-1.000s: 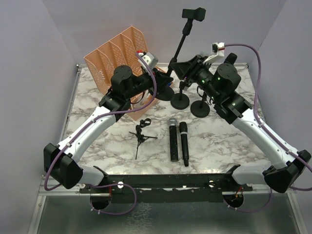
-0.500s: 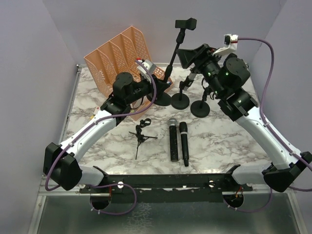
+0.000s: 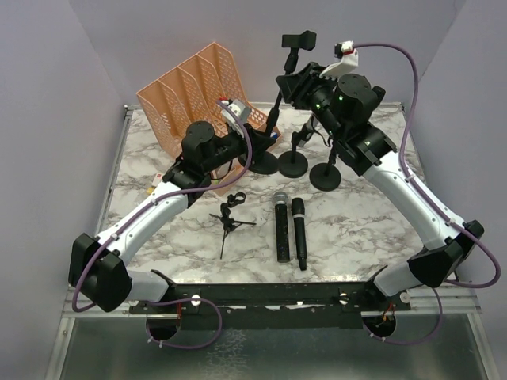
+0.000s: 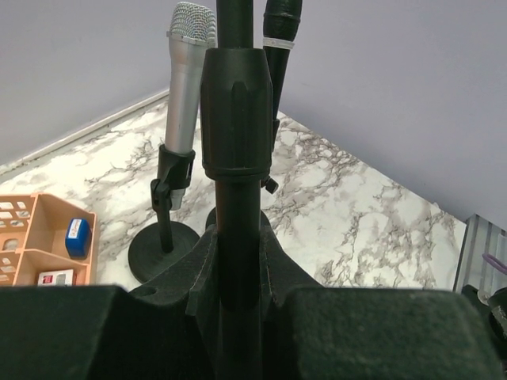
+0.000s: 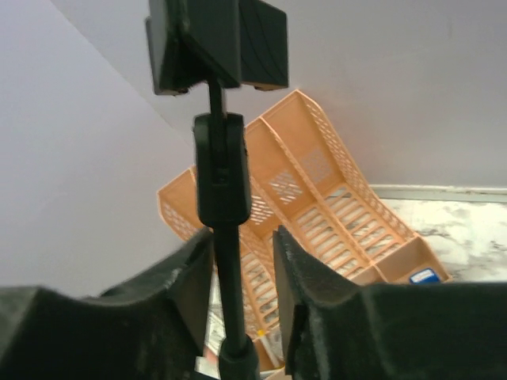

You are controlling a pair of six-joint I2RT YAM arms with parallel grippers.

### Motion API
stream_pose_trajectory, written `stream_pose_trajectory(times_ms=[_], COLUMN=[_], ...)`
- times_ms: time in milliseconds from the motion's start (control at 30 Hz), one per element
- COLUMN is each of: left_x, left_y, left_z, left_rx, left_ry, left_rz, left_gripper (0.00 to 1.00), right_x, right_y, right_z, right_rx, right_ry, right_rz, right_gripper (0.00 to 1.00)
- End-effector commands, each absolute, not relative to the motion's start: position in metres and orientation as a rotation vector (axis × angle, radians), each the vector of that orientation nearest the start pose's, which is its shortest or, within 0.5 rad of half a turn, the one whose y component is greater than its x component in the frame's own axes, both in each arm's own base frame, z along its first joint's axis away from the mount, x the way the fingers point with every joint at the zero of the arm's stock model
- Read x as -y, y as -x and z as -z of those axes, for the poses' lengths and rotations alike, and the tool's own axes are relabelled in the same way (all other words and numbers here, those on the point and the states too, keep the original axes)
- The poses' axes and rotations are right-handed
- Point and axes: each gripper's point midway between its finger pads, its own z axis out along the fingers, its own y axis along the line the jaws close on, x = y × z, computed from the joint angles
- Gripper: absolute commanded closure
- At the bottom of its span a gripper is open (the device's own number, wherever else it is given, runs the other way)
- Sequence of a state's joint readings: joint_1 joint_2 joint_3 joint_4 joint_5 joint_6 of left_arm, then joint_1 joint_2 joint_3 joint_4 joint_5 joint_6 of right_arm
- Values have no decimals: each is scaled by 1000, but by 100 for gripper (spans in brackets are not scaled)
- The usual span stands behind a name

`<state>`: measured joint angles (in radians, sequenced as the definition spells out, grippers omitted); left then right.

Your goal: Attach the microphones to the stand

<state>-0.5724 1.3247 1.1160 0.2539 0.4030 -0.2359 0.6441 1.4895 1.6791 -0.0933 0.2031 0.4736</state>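
Note:
A tall black stand (image 3: 277, 99) rises from a round base to an empty clip (image 3: 299, 39). My left gripper (image 3: 268, 134) is shut on its lower pole (image 4: 236, 198). My right gripper (image 3: 287, 81) is open with its jaws on either side of the upper pole (image 5: 228, 293), just below the clip (image 5: 214, 39). A silver-grey microphone (image 4: 188, 87) and a black one (image 4: 281, 39) stand clipped in two short stands (image 3: 293, 165). Two more black microphones (image 3: 281, 226) (image 3: 299, 231) lie side by side on the marble table.
An orange slotted file rack (image 3: 190, 91) stands at the back left, right behind my left arm. A small black tripod (image 3: 230, 220) lies left of the loose microphones. Purple walls close in the back and both sides.
My right gripper has swung up and to the left, and its jaws now straddle the tall stand's upper pole. The stand's clip has shifted left. My left gripper has kept its hold.

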Motion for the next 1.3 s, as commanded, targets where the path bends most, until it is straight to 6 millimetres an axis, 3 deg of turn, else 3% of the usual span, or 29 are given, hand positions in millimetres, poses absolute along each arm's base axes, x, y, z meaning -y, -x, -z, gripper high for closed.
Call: stream_pose_trajectory(times_ms=[0,100,233,367,533,833,1100,1267], left_x=[299,298,295,289,271,238,212,202], left_y=[-313,-311,-310,-311,-316,-315,-308,-320], left_z=[-388,-383,-374,-366,-356,-348,-367,-382], left_rx=[-1346,-1353,-1370,-1395,-1445,-1551,-1527,-1509], left_ry=[-602,-605,-598,-570,-505,-421,-360,-348], left_rz=[969,969,957,931,838,690,636,647], left_gripper=[96,88,66,35,17,11,10,10], right_x=[-286,-292,-298,-309,-318,-334,-364,-378], right_y=[-391,-387,-378,-372,-368,-368,-362,-364], right_z=[-485,-491,-496,-496,-487,-430,-372,-336], right_rx=[-1441,-1375,-1285,-1213,-1142,-1086,-1042,-1044], right_ry=[46,104,194,288,356,457,570,623], right_rz=[-794,-817,-833,-852,-860,-868,-1000,-1052], right_gripper=[67,82,98,99,99,99,99,99])
